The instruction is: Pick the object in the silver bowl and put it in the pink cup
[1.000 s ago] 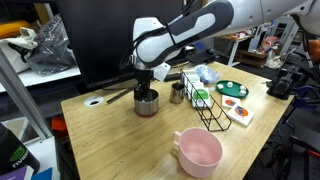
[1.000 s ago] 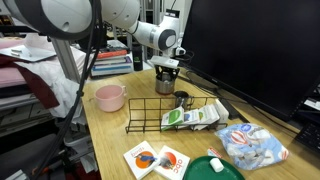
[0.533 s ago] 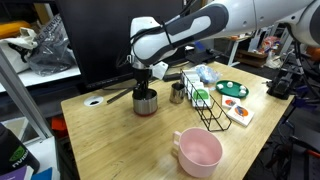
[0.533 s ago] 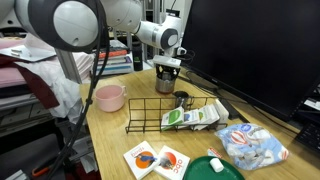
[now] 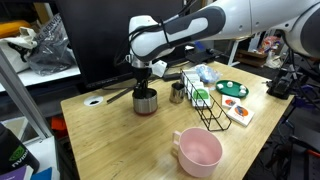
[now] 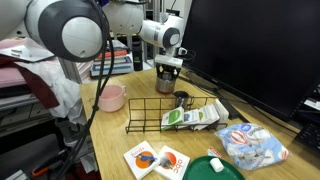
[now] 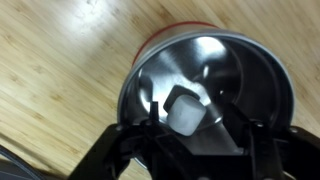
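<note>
Your pincer [image 7: 195, 128] hangs spread wide at the silver bowl's [image 7: 165, 55] mouth.
The object [image 7: 188, 108] lies ungripped between its fingers; the pink cup [image 5: 200, 152] stands well away from it on the table [image 5: 110, 140].

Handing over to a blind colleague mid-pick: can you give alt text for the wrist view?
Looking straight down into a round shiny silver metal bowl on a pale wooden table, with a small whitish lump at its bottom. The dark gripper comes in from the lower edge, open, its fingers either side of the lump.

Bare tabletop [image 5: 120, 140] between silver bowl [image 5: 146, 102] and pink cup [image 5: 200, 152]
</note>
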